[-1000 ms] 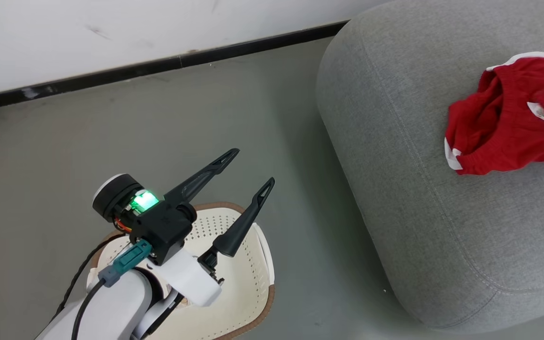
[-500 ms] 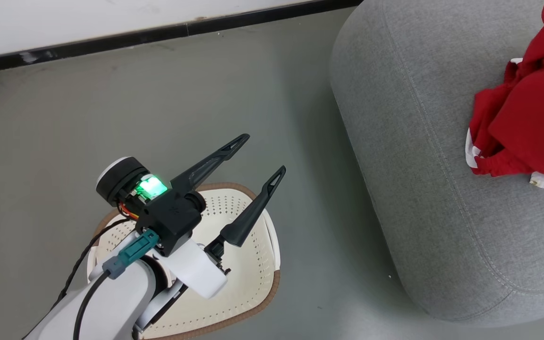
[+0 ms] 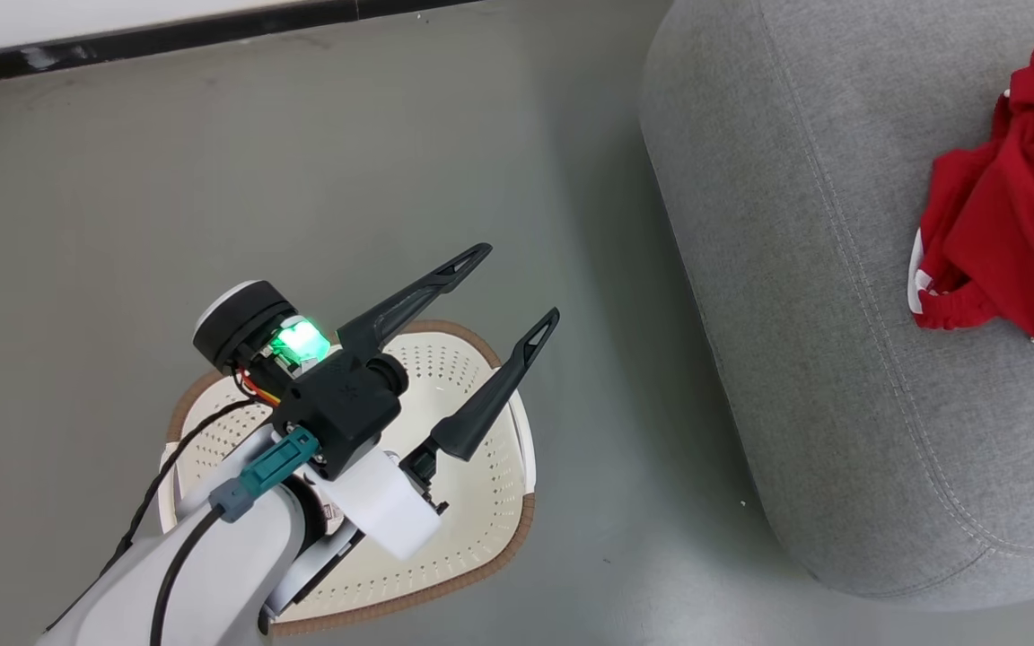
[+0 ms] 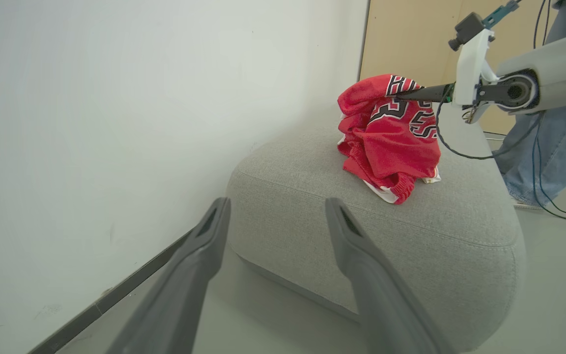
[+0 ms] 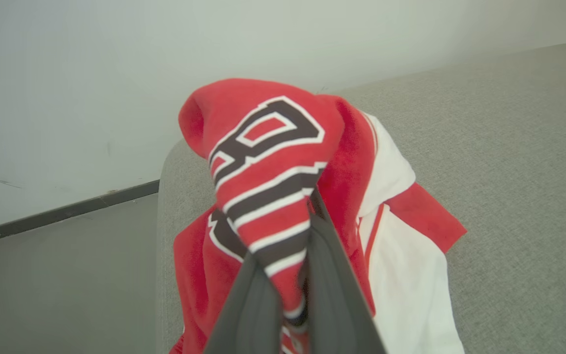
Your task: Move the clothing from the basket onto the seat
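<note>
**Jersey held over the seat, not yet released**

My right gripper [image 4: 403,96] is pinched tight on a lettered fold of the red jersey [image 5: 263,142]. I hold it high so that it drapes onto the shorts [image 3: 948,309] lying on the grey seat [image 3: 795,269]. My left gripper [image 3: 520,282] hangs with its fingers spread above the basket [image 3: 481,529], carrying nothing.

One basket [image 3: 481,538], at 7 o'clock in the head view. One seat [image 3: 795,314], at 3 o'clock. Two red garments: one jersey [image 3: 1020,224] and one pair of shorts [image 3: 948,309] (bunched together, so the line between them is hard to trace). Two grippers, the left gripper [image 3: 517,283] and the right gripper [image 4: 401,96], with two fingers each, four in all. One person [image 4: 553,147], legs alone, at 3 o'clock in the left wrist view. One green light [image 3: 300,341].
</note>
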